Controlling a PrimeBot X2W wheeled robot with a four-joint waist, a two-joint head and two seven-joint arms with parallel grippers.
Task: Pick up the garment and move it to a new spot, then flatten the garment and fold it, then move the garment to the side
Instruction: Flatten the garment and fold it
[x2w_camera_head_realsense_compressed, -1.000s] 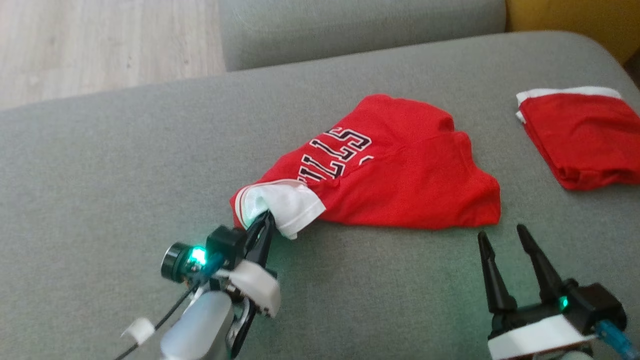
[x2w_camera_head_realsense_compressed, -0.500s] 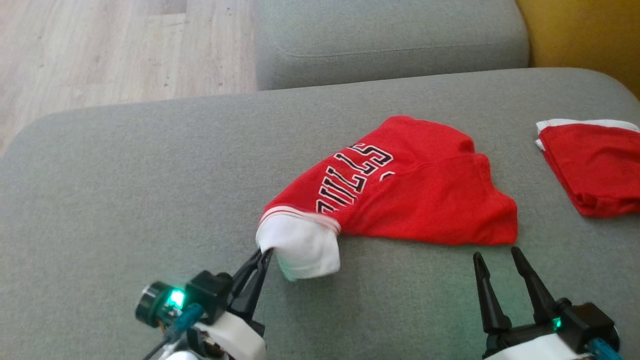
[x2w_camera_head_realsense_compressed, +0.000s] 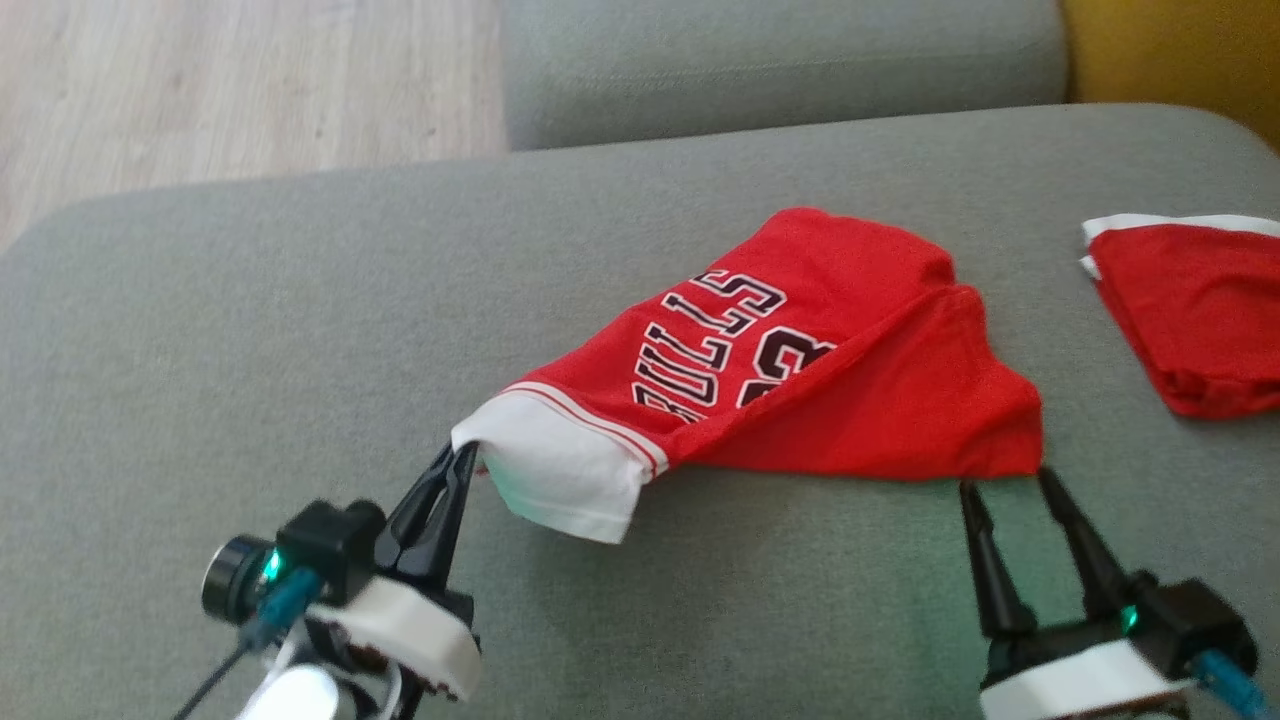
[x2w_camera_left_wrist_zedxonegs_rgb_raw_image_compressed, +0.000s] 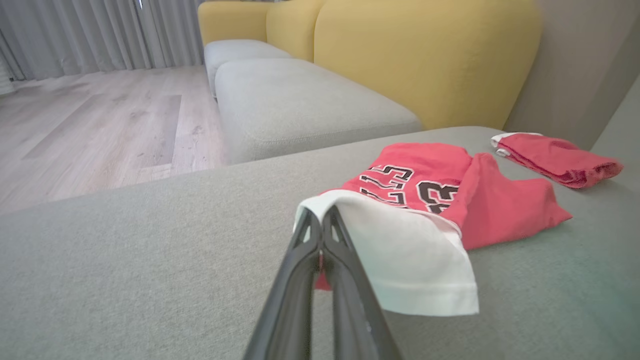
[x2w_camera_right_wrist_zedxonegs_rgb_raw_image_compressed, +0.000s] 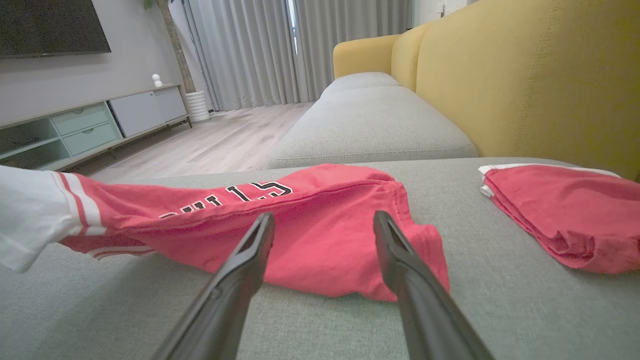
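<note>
Pulled longer toward lower left: red garment (x2w_camera_head_realsense_compressed: 800, 380), soft, limp, light. Left gripper (x2w_camera_head_realsense_compressed: 460, 455) pinches white sleeve (x2w_camera_head_realsense_compressed: 560, 470) (right gripper (x2w_camera_head_realsense_compressed: 1005, 480) gapes empty); likely second hold: nearby hem corner (x2w_camera_head_realsense_compressed: 1028, 462).

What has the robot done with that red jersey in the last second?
The left gripper, shut on the white sleeve, has pulled it out to the robot's left, stretching the jersey so its number now shows. The right gripper stays open near the jersey's corner, holding nothing. The folded red garment lies as before.
</note>
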